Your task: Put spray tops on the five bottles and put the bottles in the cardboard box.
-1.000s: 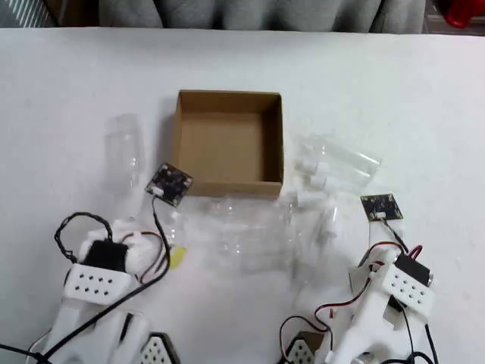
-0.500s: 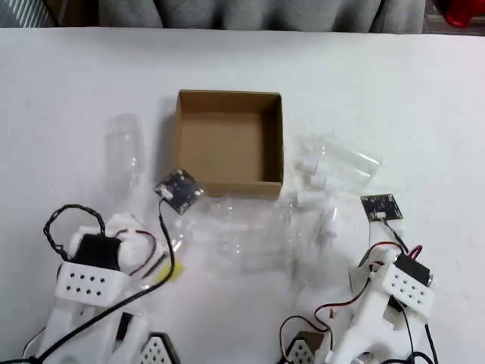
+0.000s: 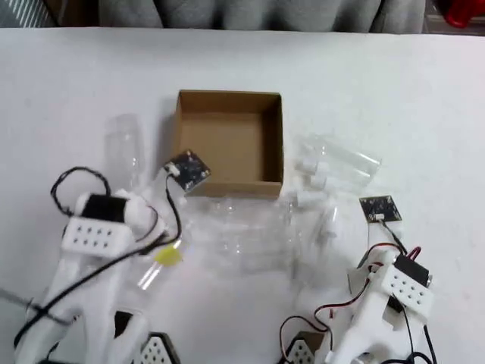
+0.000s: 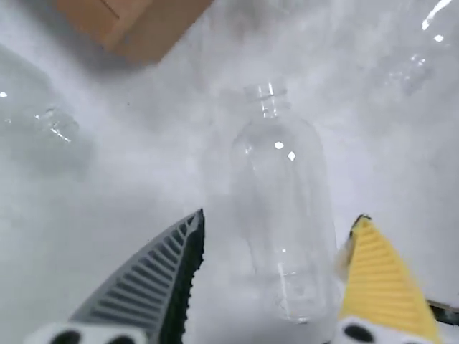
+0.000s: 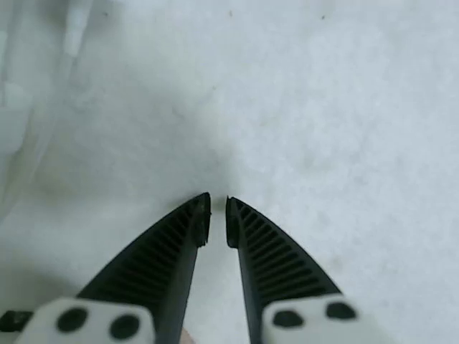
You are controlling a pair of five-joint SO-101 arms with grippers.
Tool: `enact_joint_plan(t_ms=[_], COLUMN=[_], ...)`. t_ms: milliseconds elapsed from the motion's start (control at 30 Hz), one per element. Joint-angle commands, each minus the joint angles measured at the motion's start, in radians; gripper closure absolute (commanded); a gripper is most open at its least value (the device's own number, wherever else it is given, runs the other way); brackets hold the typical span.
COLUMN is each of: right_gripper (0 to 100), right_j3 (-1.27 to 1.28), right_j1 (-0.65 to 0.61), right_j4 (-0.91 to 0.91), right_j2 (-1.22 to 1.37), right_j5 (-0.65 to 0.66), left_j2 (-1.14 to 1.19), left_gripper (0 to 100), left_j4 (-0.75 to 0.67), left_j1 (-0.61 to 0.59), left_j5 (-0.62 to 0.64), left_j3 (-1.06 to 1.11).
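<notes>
a: so, nearest first: what are the left jaws doing?
b: spread wide. the dark finger and the yellow finger stand either side of a clear bottle that lies on the white table. i can't tell whether either finger touches it.
a: how does that bottle lie?
b: on its side, with its bare, open neck pointing away from the wrist, towards a corner of the cardboard box.
a: and the right jaws?
b: pressed almost together, just a sliver between the tips, over bare table, pinching nothing. the right arm is at the table's near edge.
a: the other bottles?
b: a cluster of clear bottles lies just in front of the box, between the two arms. a single bottle lies beside the box's left wall. more bottles lie off its right side, with white spray tops among them.
a: and the box itself?
b: open side up in the middle of the table, just beyond the cluster, its brown floor showing.
</notes>
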Motion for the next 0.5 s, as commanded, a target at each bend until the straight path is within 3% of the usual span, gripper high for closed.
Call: enact_joint_plan(t_ms=[0,467], right_gripper=[98.2,98.2], right_j3=[-0.008,-0.008], right_j1=[-0.004,-0.004], right_j4=[-0.013,-0.013], right_j2=[-0.016,-0.016], right_j5=[0.002,0.003], left_j2=[0.116,0.145], left_gripper=[69,69], left_j4=[-0.037,-0.206], left_j1=[0.002,0.102], left_j5=[-0.009,0.092], left_j3=[-0.060,0.066])
